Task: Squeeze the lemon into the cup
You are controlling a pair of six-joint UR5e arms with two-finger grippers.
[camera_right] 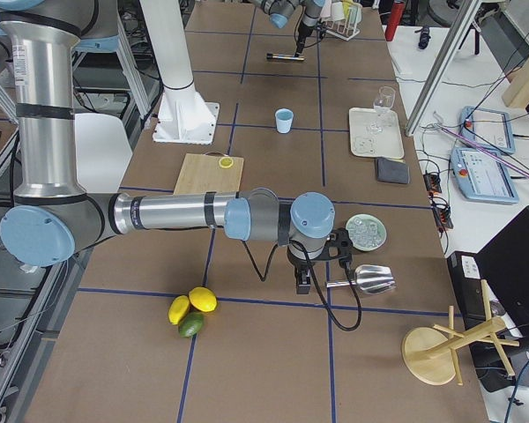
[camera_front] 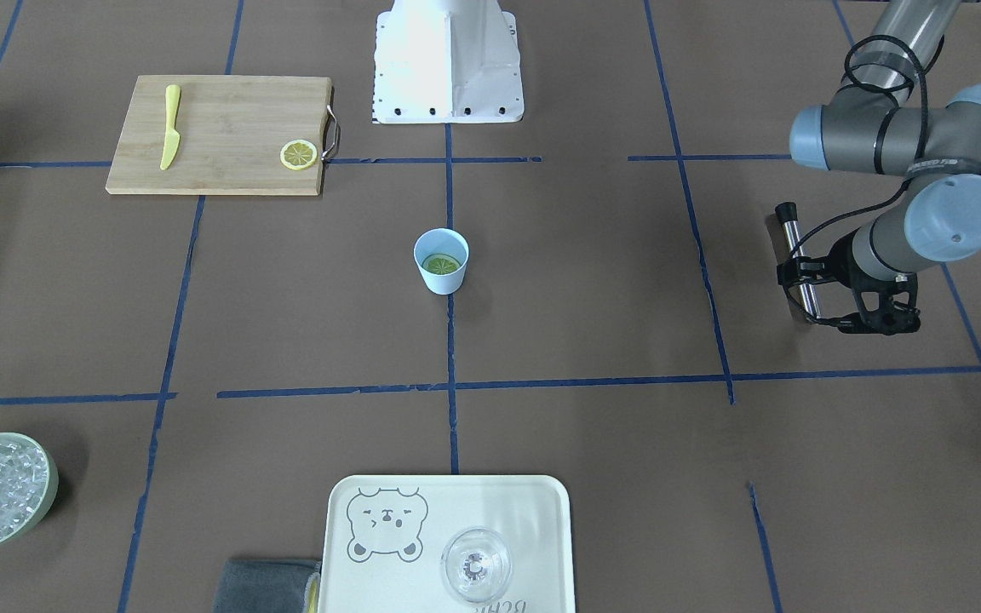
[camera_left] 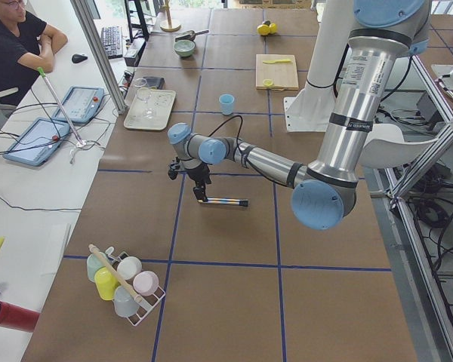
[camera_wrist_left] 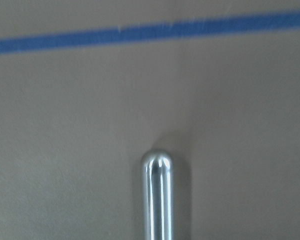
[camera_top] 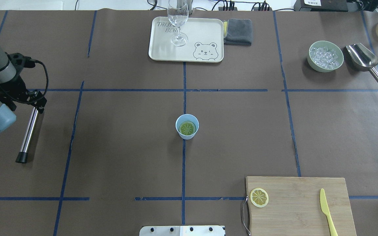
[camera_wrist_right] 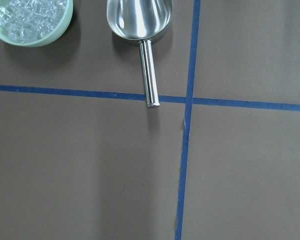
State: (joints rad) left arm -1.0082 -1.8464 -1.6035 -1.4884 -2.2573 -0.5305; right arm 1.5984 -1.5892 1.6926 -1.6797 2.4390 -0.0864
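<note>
The counter (camera_top: 126,147) is covered in matt brown paper crossed by smooth blue tape (camera_top: 143,90). At centre, the cup (camera_top: 186,136) is matt light-blue plastic. At lower right, the cutting board (camera_top: 294,203) shows pale wood grain and the knife (camera_top: 326,209) is yellow plastic. The scoop (camera_wrist_right: 140,17) and rod (camera_top: 29,131) are polished metal. The glass (camera_top: 178,16) is clear and glossy, and the cloth (camera_top: 238,31) is soft grey.
</note>
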